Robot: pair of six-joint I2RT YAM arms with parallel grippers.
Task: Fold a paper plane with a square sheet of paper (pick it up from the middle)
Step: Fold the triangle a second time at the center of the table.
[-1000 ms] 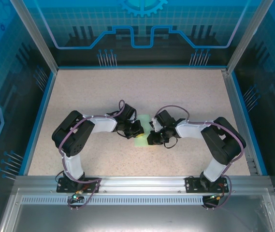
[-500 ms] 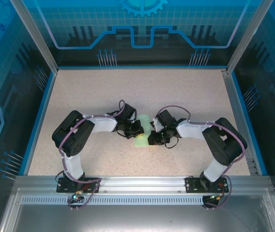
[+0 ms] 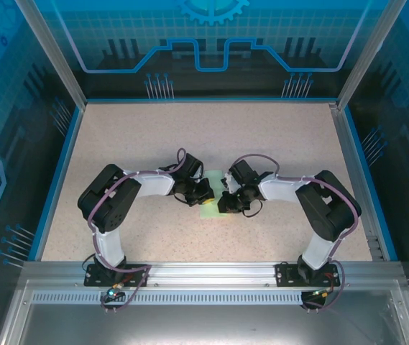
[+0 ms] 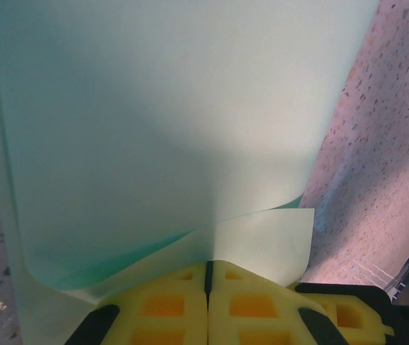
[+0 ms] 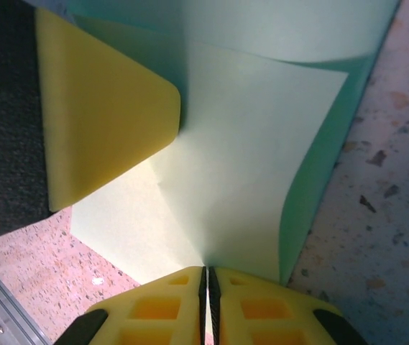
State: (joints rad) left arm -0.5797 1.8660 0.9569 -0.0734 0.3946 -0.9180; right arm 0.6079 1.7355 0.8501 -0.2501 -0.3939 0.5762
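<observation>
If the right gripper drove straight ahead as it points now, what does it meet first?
The square sheet of paper it is shut on, curling up directly ahead. Just beside that line is the left gripper, likely next, though depth is unclear.

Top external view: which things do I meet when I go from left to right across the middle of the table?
left arm → left gripper → green sheet of paper → right gripper → right arm
</observation>
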